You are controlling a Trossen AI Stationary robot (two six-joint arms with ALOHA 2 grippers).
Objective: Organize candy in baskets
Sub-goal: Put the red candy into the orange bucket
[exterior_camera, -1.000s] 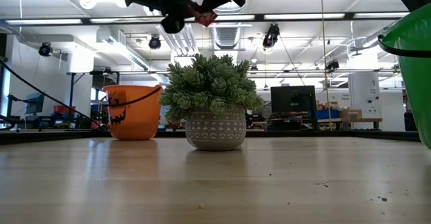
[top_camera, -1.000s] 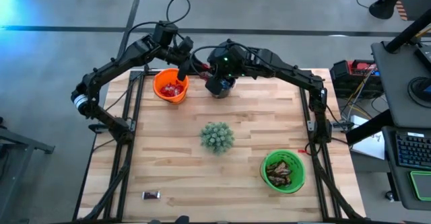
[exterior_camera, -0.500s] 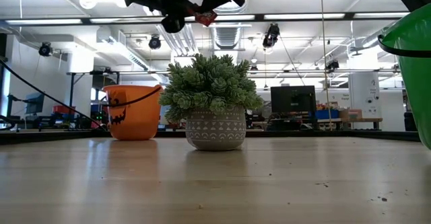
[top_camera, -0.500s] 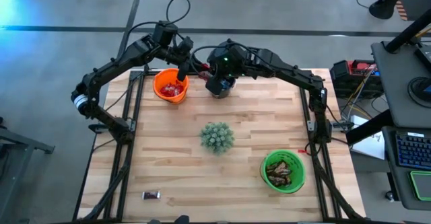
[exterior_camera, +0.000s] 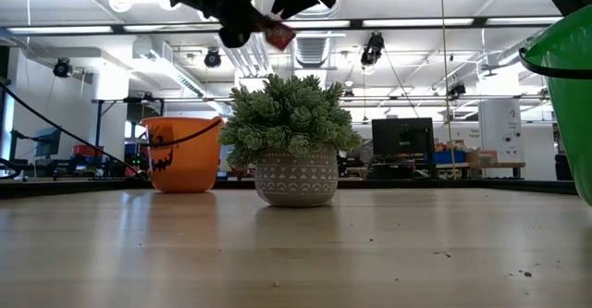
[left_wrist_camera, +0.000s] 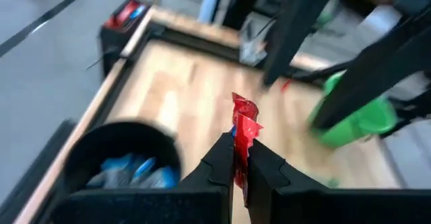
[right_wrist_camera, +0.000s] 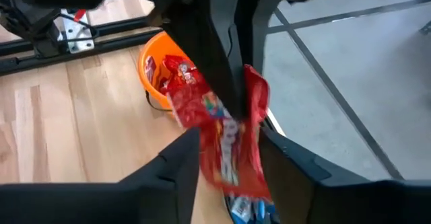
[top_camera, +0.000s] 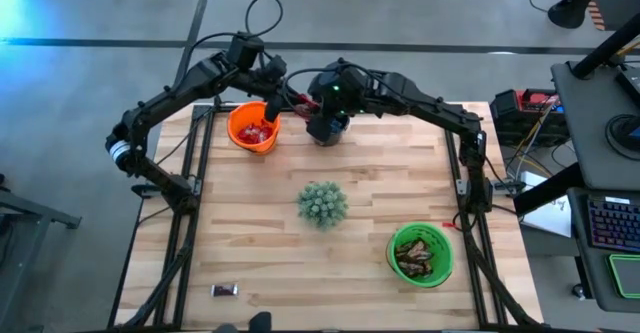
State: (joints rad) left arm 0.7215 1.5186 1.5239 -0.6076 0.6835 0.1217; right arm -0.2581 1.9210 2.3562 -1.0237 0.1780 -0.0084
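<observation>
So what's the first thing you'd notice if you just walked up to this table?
Two dark arms meet high over the table's far edge, where the left gripper pinches a shiny red candy above the black basket. A spiky green plant sits mid-table, between the orange basket and the green basket.

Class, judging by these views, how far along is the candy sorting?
Done: red candy in the orange basket, blue in the black basket, brown in the green basket. In hand: the left gripper pinches a red candy; the right gripper stands open around it. Left: one candy bar on the table.
</observation>
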